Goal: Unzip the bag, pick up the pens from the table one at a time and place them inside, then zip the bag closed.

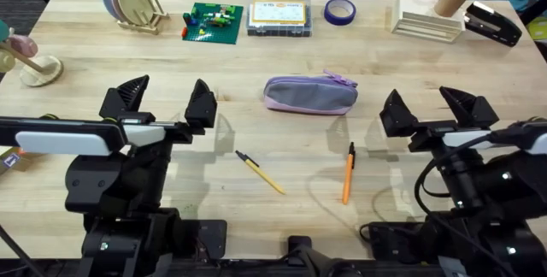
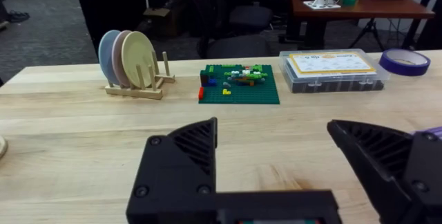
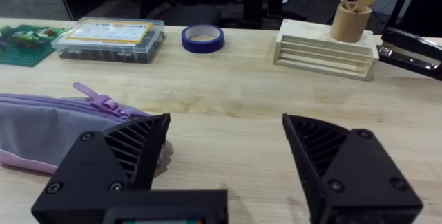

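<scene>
Office-lab: desks, swivel chairs [image 2: 235, 16]

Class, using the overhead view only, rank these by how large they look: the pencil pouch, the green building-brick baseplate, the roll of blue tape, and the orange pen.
1. Pencil pouch, largest.
2. Green building-brick baseplate; it lies farther from the camera, so the gap with the pouch is unsure.
3. Roll of blue tape.
4. Orange pen: longer than the tape, but far slimmer.

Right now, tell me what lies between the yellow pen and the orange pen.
Bare table. In the overhead view, nothing sits between the yellow pen and the orange pen.
</scene>
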Robot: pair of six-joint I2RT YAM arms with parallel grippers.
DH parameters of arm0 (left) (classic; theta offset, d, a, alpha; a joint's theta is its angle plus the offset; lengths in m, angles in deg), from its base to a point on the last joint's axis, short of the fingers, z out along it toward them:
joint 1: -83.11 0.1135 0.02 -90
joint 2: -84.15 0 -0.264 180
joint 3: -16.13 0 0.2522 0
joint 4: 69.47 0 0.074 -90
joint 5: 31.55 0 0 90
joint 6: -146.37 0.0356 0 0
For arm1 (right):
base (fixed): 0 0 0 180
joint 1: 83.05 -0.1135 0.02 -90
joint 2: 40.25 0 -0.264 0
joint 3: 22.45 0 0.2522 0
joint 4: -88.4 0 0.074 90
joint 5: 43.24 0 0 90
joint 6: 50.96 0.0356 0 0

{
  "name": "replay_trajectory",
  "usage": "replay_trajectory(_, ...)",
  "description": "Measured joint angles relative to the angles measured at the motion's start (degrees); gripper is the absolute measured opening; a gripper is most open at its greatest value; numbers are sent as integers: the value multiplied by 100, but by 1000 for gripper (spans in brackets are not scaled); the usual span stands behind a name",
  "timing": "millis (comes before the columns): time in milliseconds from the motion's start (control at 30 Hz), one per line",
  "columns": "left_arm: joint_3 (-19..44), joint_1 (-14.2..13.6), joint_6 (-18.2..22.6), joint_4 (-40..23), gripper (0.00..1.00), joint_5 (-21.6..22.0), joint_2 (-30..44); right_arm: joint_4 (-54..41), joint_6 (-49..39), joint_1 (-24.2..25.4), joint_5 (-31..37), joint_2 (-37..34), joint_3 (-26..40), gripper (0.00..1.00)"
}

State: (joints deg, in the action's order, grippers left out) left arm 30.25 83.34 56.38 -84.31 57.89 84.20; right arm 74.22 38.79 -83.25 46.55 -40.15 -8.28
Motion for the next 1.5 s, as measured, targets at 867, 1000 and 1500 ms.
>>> replay_trajectory(867, 6, 2, -10, -19, 991, 33, -1, -981, 230, 0, 33, -6, 409, 998)
replay_trajectory(1000, 159, 2, -68, -268, 992, -28, 0, -2427, 321, 0, 35, -46, 1015, 998)
replay_trajectory(1500, 3211, 2, -93, -2672, 992, -318, 1003, -4014, 148, 0, 33, -1830, 3988, 998)
